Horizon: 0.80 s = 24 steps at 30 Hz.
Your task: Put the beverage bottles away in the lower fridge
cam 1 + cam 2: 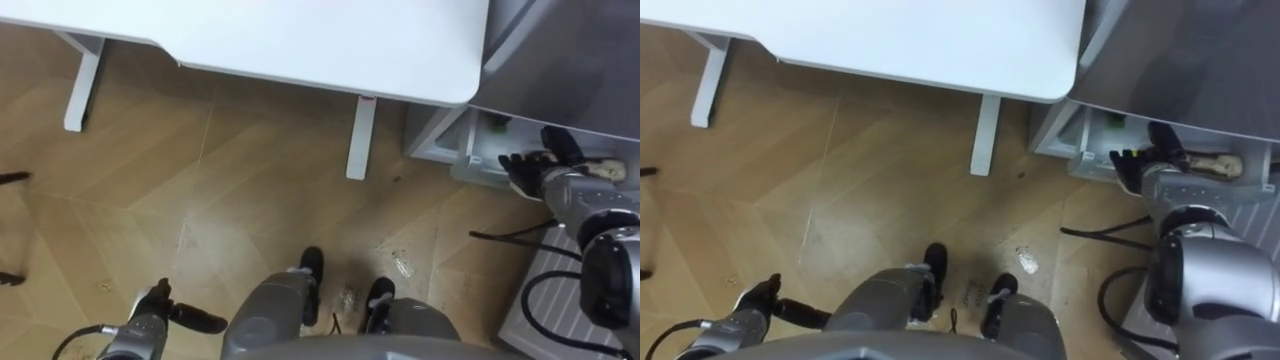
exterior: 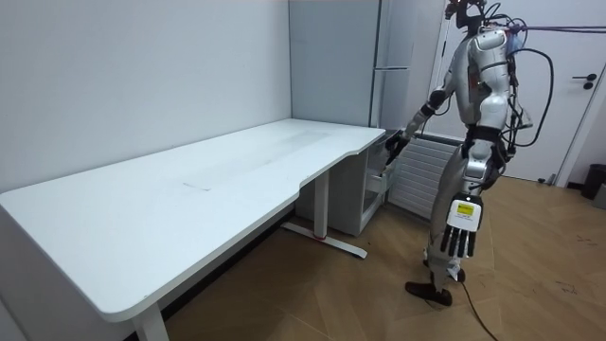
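**G1 at the fridge, right hand in the bottom compartment**

The big white desk (image 1: 300, 40) runs along the wall, and the robot stands on the wood floor (image 1: 200, 180) just off its right-hand corner. The tall grey fridge (image 2: 331, 57) sits right beside that same corner. Its lower compartment (image 1: 445, 145) is pulled open, close to the desk's right leg.

The right hand (image 1: 535, 168) is reached out over the open compartment. Its fingers are stretched fairly straight with the thumb up, and they aren't wrapped around anything. The left hand (image 1: 160, 305) hangs down by the robot's side, well away from the desk edge, fingers loose and holding nothing.

A pale oblong thing (image 1: 607, 170) lies in the compartment just beside the right hand. I honestly can't tell if it's a drink.
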### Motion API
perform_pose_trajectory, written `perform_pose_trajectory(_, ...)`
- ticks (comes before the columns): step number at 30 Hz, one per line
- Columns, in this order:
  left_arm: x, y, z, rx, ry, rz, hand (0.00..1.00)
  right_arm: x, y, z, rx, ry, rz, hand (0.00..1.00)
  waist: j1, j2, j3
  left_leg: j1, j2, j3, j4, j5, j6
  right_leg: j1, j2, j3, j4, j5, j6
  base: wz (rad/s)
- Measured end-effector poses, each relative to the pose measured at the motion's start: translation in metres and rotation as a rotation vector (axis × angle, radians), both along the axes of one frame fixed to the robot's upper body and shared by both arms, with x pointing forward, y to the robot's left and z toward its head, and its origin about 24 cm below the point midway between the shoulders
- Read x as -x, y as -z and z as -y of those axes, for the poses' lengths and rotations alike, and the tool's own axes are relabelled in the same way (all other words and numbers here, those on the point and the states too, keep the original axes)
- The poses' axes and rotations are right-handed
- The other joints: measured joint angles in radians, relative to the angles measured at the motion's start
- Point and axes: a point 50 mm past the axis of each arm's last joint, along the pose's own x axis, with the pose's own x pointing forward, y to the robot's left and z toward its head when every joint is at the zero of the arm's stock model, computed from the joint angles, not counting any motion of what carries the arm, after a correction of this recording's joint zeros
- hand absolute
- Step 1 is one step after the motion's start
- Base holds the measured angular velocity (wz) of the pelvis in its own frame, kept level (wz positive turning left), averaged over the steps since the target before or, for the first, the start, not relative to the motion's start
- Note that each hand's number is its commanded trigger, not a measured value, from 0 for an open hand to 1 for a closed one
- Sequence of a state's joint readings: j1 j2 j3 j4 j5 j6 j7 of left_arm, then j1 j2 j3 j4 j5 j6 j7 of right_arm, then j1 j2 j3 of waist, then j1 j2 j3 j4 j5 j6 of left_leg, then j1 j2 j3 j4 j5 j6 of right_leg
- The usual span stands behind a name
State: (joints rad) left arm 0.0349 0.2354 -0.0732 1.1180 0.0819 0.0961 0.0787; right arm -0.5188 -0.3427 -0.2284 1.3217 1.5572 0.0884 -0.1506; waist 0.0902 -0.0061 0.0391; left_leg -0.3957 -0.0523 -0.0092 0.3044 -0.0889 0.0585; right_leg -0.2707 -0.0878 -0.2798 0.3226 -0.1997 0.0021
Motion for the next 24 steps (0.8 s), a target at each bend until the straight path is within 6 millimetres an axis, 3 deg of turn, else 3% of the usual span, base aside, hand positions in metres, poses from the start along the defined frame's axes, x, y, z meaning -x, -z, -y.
perform_pose_trajectory(5,0.001,-0.001,-0.004,0.002,-0.035,0.011,0.0,0.016,0.011,0.004,0.024,-0.01,-0.041,0.0,-0.008,-0.002,-0.0111,0.045,-0.011,-0.012,-0.01,0.0,0.0,0.056,-0.001,-0.017,-0.021,-0.001,0.003,0.09)
perform_pose_trajectory(9,0.0,-0.001,-0.003,-0.001,-0.038,0.014,0.0,0.028,0.018,0.007,0.035,-0.008,-0.029,0.0,-0.016,-0.002,-0.0142,0.077,-0.011,-0.009,-0.018,0.0,0.0,0.091,0.0,-0.019,-0.034,-0.001,0.003,0.0)
perform_pose_trajectory(13,0.006,0.0,-0.004,-0.003,-0.04,0.005,0.0,0.049,0.03,0.01,0.077,-0.041,-0.058,0.0,-0.032,-0.006,-0.0332,0.144,-0.013,-0.005,-0.051,0.0,0.0,0.157,0.003,-0.015,-0.067,0.001,0.007,-0.02)
perform_pose_trajectory(16,0.012,0.001,-0.004,-0.002,-0.043,-0.001,0.0,0.063,0.037,0.013,0.092,-0.045,-0.065,0.0,-0.035,-0.009,-0.0396,0.188,-0.011,0.006,-0.069,-0.001,-0.001,0.194,0.006,-0.002,-0.089,0.002,0.009,-0.11)
perform_pose_trajectory(24,0.024,0.004,0.002,0.019,-0.09,0.002,0.0,0.095,0.051,0.013,0.132,-0.054,-0.06,0.0,-0.058,-0.015,-0.037,0.257,-0.005,0.031,-0.108,-0.005,-0.006,0.247,0.015,0.025,-0.123,0.012,0.009,-0.11)
